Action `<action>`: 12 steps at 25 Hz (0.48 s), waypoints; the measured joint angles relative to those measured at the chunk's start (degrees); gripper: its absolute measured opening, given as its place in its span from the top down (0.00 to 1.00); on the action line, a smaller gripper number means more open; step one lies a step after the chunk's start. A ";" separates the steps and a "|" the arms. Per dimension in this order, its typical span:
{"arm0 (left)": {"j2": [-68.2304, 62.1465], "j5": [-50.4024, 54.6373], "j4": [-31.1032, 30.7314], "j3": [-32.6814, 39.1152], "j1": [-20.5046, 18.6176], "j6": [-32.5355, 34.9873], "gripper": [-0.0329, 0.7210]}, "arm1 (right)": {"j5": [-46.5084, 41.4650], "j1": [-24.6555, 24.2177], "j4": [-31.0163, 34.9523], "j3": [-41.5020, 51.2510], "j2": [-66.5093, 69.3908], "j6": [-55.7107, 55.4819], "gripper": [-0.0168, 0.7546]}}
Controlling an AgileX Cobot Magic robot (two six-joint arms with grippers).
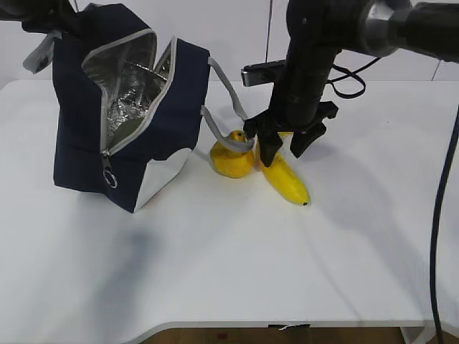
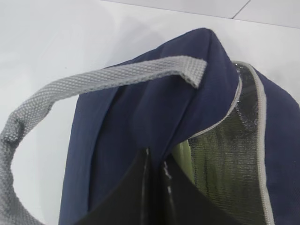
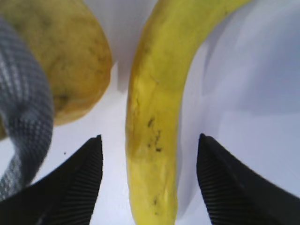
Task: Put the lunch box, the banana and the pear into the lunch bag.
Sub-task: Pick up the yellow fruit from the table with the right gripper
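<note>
The navy lunch bag (image 1: 93, 136) stands at the left, unzipped, with its silver lining showing. My left gripper (image 2: 157, 164) is shut on the fabric of the bag's top rim. A pale green sliver inside the bag, by the lining, looks like the lunch box (image 2: 182, 157) lid. The pear (image 1: 231, 156) lies just right of the bag, and the banana (image 1: 287, 183) lies beside it. My right gripper (image 3: 149, 140) is open and low over the banana (image 3: 154, 112), one finger on each side, neither touching it. The pear (image 3: 70, 61) sits left of those fingers.
One grey webbing handle (image 1: 226, 118) drapes from the bag over the pear, close to my right gripper's left finger (image 3: 75, 183). The other handle (image 2: 108, 79) sticks out at the bag's left side. The white table (image 1: 237, 265) stretches towards the front edge.
</note>
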State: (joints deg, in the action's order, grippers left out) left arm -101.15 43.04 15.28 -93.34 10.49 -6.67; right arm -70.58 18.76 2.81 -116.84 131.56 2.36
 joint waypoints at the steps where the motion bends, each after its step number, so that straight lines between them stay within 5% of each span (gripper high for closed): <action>1: 0.00 0.00 0.00 0.00 0.00 0.00 0.96 | 0.54 -0.10 0.31 0.00 0.28 0.00 0.33; 12: 0.00 -0.10 -0.09 0.00 0.00 0.00 0.96 | 2.39 -0.39 1.04 0.00 3.63 -0.11 0.35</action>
State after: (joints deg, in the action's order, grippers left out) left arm -101.15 42.93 15.19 -93.34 10.49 -6.67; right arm -68.19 18.37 3.85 -116.84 135.19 2.25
